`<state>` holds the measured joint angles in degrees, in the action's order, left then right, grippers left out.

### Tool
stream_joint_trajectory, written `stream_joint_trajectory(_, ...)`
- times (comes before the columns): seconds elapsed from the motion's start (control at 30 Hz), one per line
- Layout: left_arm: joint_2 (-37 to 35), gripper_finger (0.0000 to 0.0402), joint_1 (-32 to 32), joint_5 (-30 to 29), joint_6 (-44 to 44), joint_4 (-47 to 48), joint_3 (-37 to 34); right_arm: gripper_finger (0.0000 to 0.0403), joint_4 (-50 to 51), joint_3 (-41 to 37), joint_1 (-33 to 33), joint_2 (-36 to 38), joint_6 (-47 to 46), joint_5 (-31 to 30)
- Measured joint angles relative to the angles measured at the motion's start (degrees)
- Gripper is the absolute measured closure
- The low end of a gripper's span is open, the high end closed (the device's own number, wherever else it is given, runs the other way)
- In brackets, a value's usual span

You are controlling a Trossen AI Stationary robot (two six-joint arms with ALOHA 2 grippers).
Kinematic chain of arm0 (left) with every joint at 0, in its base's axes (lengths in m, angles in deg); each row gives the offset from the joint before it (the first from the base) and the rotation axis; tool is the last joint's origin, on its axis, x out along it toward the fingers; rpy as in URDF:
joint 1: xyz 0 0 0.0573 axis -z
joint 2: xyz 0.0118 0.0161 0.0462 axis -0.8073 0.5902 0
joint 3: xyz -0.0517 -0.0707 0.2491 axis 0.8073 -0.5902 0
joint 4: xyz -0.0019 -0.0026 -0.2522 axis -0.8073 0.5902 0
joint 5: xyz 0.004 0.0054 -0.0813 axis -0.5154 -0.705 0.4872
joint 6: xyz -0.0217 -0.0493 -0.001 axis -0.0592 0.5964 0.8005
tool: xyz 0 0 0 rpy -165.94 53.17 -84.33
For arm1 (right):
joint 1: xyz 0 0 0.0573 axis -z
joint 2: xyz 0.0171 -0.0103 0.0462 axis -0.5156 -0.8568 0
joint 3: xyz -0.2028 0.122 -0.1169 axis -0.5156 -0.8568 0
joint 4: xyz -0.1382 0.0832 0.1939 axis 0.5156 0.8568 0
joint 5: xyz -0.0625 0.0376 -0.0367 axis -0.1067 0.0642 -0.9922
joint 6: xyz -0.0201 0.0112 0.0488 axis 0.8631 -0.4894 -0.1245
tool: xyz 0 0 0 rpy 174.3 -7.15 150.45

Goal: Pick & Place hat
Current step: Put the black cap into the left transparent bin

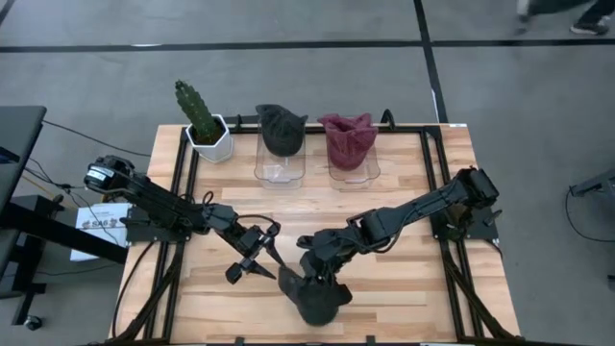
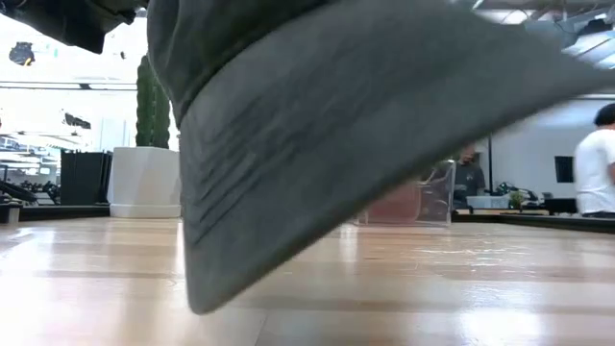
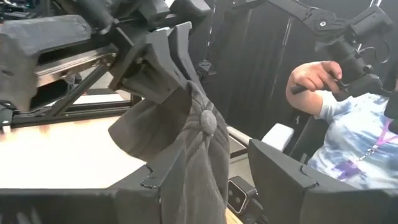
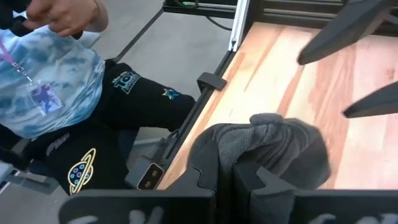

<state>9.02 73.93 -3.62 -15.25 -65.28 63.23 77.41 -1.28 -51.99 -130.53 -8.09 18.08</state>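
Right gripper [image 1: 312, 279] clamped on dark grey hat [image 1: 312, 300], near table's [image 1: 404, 298] front edge. Left gripper [image 1: 252, 259] just beside, fingers spread, empty.

You had even, soft overhead light in the high view, with only faint shadows under the arms on the wooden surface [image 1: 404, 288]. In the low view the grey hat [image 2: 365, 125] hung so close that it was blurred and dark, while the bright window [image 2: 58, 58] behind it washed out and a pale glare lay across the surface. The left wrist view was dimmer, its near parts soft
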Motion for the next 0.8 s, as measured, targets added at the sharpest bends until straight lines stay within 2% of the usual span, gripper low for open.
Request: stream_joint_trajectory(0.8,0.0,0.0229,-0.2,-1.8,1.6,1.5,0.0,0.0403,-4.0,0.0,3.2,0.0,3.0,0.0)
